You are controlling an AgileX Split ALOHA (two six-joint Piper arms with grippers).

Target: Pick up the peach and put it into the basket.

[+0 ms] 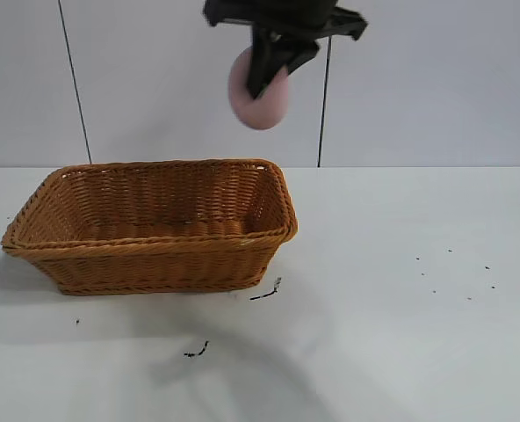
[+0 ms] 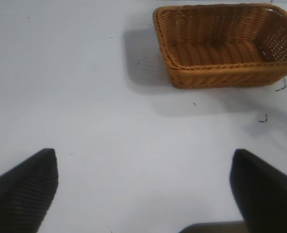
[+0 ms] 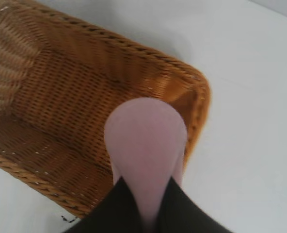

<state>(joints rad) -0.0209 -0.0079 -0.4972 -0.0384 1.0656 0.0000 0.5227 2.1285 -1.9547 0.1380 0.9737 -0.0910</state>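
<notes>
The pale pink peach (image 1: 260,98) hangs high in the air, pinched between the black fingers of my right gripper (image 1: 267,69), above the right end of the basket (image 1: 155,230). In the right wrist view the peach (image 3: 146,145) is squeezed in the gripper (image 3: 147,213), with the orange-brown wicker basket (image 3: 61,107) open and empty below it. My left gripper (image 2: 143,179) is open and empty above bare table, well away from the basket (image 2: 221,48).
The white table (image 1: 400,264) spreads to the right of and in front of the basket. Small dark marks (image 1: 267,290) lie on it near the basket's front right corner. A pale wall stands behind.
</notes>
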